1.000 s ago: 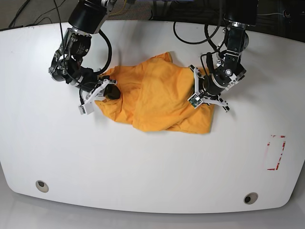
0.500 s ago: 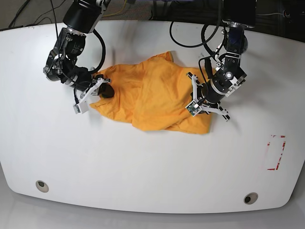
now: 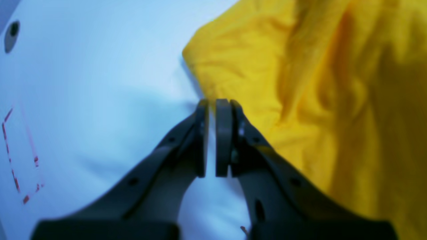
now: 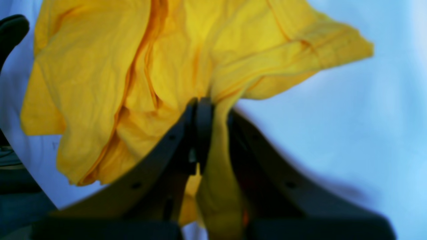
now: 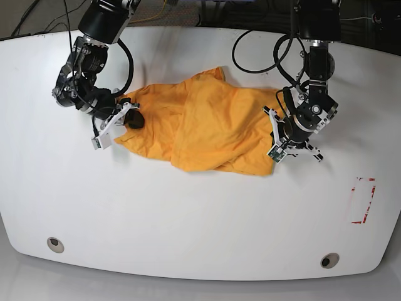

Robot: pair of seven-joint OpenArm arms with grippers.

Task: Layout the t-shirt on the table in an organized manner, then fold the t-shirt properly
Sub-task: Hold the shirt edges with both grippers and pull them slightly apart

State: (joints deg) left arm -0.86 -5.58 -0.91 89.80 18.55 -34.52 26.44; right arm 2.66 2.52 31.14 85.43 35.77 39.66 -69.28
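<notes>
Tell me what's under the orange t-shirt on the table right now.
Only the glossy white table shows around the crumpled t-shirt. Whatever lies beneath its folds is covered, so nothing else can be confirmed.

cables (image 5: 160,7) lie on the floor behind.

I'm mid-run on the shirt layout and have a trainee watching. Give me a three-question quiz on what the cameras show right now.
1. True or false: the right gripper is shut on a bunched fold of the t-shirt.
2. In the left wrist view, the left gripper is: A) clamping fabric, B) shut with nothing between its fingers, beside the shirt's edge, C) wide open.
3. Fill in: the shirt on the table lies ____, not spread flat.

Key: 1 true; 2 B; 3 crumpled.
</notes>
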